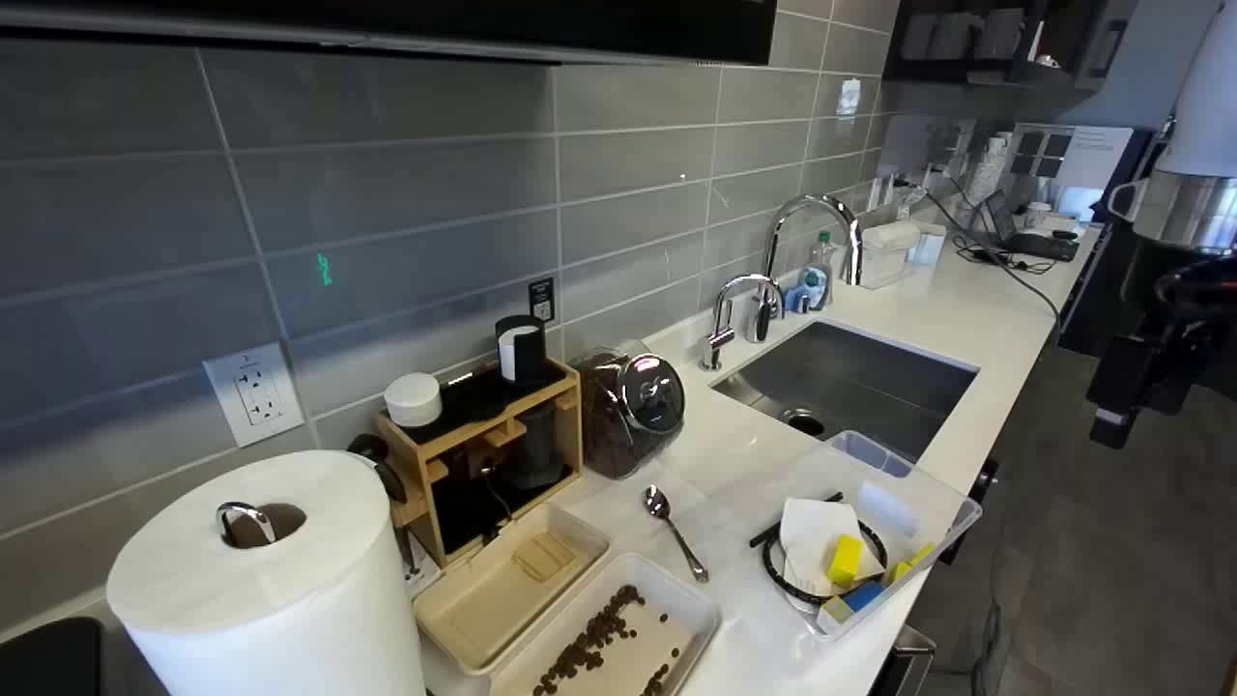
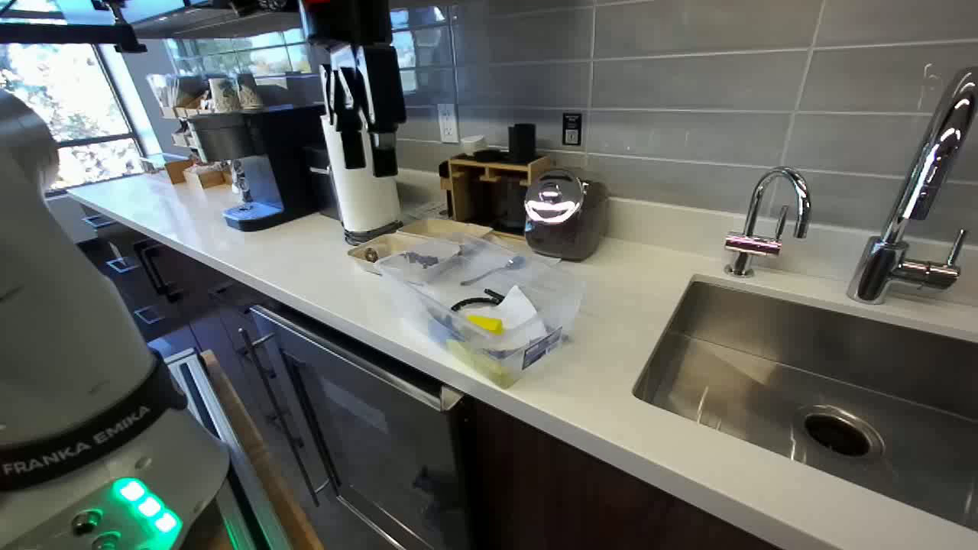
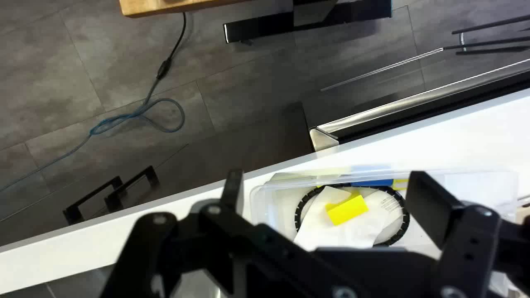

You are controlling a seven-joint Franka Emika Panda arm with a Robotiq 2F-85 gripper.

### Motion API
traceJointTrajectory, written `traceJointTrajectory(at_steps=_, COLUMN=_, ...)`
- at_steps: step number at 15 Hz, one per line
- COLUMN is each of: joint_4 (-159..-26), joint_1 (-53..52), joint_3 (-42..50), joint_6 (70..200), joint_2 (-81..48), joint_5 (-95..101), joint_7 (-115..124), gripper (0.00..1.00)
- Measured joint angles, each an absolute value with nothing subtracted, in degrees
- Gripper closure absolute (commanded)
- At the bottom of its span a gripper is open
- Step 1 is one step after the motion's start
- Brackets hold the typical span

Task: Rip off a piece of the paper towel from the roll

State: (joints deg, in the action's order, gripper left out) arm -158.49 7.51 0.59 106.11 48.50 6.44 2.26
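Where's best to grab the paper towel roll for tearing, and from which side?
I'd pinch the outer layer of the roll near its top, from the front of the counter. It stands upright, wall behind, bean tray low beside it, and looks too fat for the fingers to span. I can't make out a loose edge.
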Motion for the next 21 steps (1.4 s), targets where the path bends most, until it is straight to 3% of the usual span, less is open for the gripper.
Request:
traceJointTrajectory(at_steps=12, joint_4=-158.8, joint_1=6.2, joint_3=0.5, joint_6=106.8, joint_2=47.7, joint_5=6.0, joint_7=1.5, gripper=0.0)
traceJointTrajectory(at_steps=21, joint_4=-152.4, joint_1=-12.9, joint_3=-8.2, joint_6=128.5, joint_2=32.7, joint_5=-3.6, joint_7=-1.0, gripper=0.0)
